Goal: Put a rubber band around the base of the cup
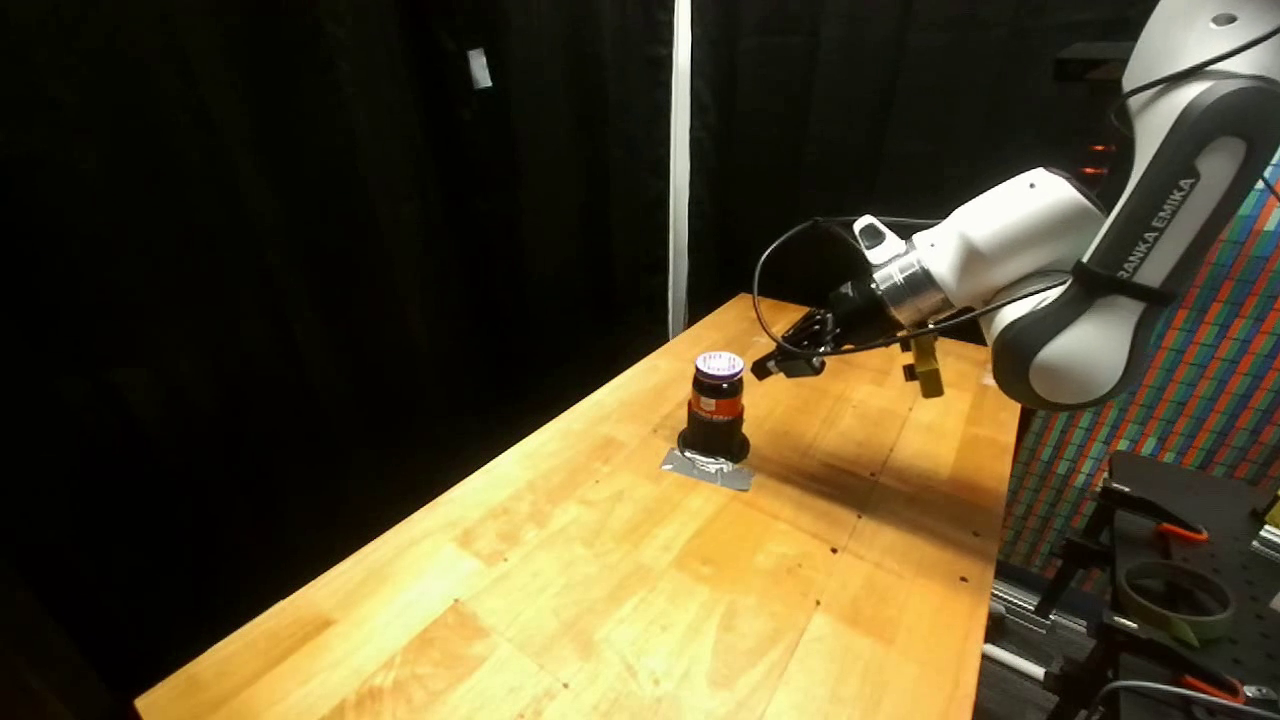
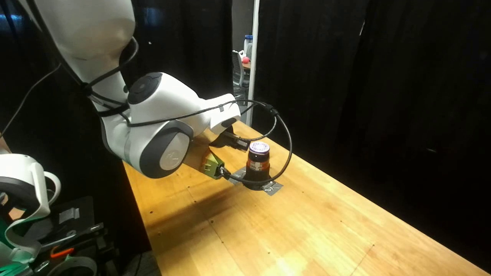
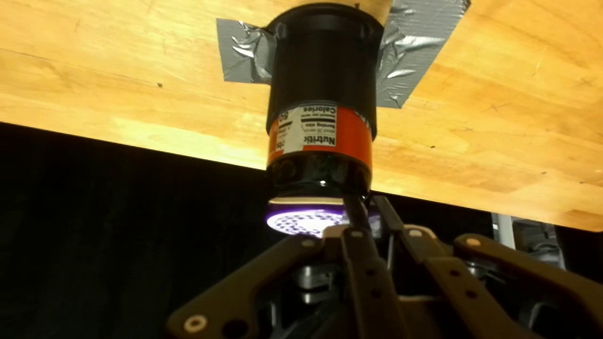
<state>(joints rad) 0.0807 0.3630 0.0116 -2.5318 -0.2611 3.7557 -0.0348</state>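
Before us, the gripper point(image 3: 368, 203), its fingers point(image 3: 363, 252) close together, hangs just beside a lidded jar point(image 1: 717, 402); the jar stands upright in a black cup point(image 3: 325, 70) taped to the wooden table point(image 1: 620, 585).

Black curtains point(image 1: 350, 220) hang behind the wooden table point(image 1: 690, 560)

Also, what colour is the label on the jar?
The label is orange-red, with a white, black-printed nutrition panel; clearest in the wrist view.
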